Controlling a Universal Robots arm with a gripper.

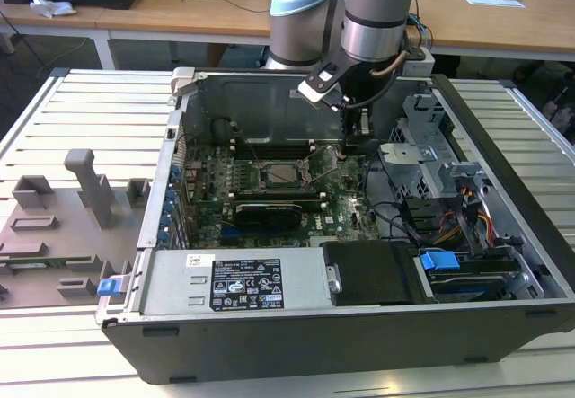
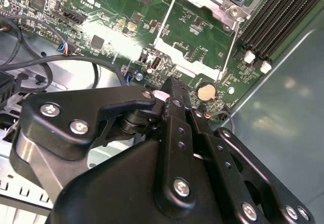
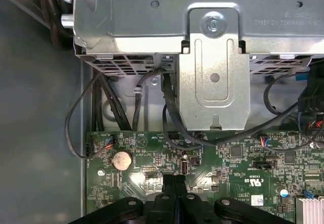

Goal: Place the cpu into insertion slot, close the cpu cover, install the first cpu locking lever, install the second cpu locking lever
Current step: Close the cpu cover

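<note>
Nearest in the exterior view, the case [image 1: 314,340] lies open on the slatted table [image 1: 99,101]. Its power supply [image 1: 171,281] carries a black-and-white label [image 1: 244,283] whose print is too small to make out. Behind it the green board [image 1: 337,209] lies flat. The cpu [image 1: 285,174] sits flat in the slot [image 1: 262,179] mid-board, metal top facing up. It is square, with no long axis, its edges in line with the case walls. The cover [image 2: 216,0] stands open beside it as a silver frame. Thin wire levers [image 2: 230,47] run beside the slot; whether they are latched I cannot tell. The pincer [image 1: 350,149] points down at the board, just to the exterior view's right of the slot. Its fingers [image 3: 168,186] are pressed together with nothing between them, near a coin cell [image 3: 121,160]. White print dots the board in both wrist views. Farthest off stand wooden desks [image 1: 180,7].
</note>
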